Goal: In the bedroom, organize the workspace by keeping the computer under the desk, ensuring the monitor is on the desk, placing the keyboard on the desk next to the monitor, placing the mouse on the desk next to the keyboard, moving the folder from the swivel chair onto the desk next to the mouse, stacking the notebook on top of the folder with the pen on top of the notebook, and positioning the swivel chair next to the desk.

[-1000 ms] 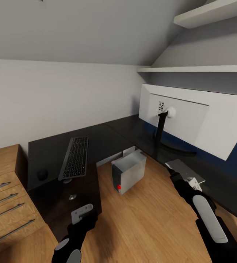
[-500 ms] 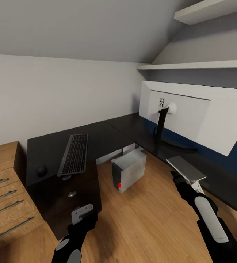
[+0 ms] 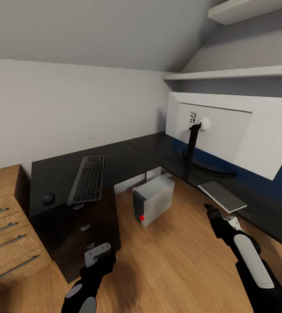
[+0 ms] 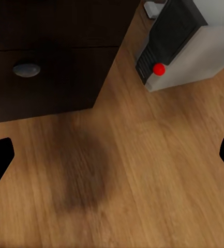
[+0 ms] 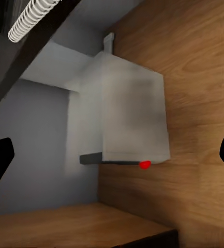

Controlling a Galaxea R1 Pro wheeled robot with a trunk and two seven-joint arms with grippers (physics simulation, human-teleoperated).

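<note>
On the black L-shaped desk [image 3: 127, 158] lie the dark keyboard [image 3: 87, 178] and, to its left, the round black mouse [image 3: 48, 198]. The white monitor [image 3: 227, 130] stands on the desk's right wing, its back toward me. The grey computer [image 3: 154, 200] [image 4: 184, 41] [image 5: 132, 113] sits on the wood floor by the desk's inner corner. A flat grey sheet [image 3: 222, 195], folder or notebook, lies near the desk's edge; a white spiral coil [image 5: 29, 20] shows at that edge. My right gripper [image 3: 211, 211] [image 5: 112, 160] hangs open just below the sheet. My left gripper [image 4: 112, 160] is open over the floor.
A dark drawer unit with round knobs [image 3: 85, 227] [image 4: 26, 68] stands under the keyboard's end of the desk. A wooden dresser [image 3: 1, 226] is at the left. Wall shelves [image 3: 227, 74] hang above the monitor. Open wood floor [image 3: 167, 261] lies between my arms.
The whole head view has shifted a little. My right gripper has drawn back and down from the grey sheet, which stays on the desk. The left arm has not moved.
</note>
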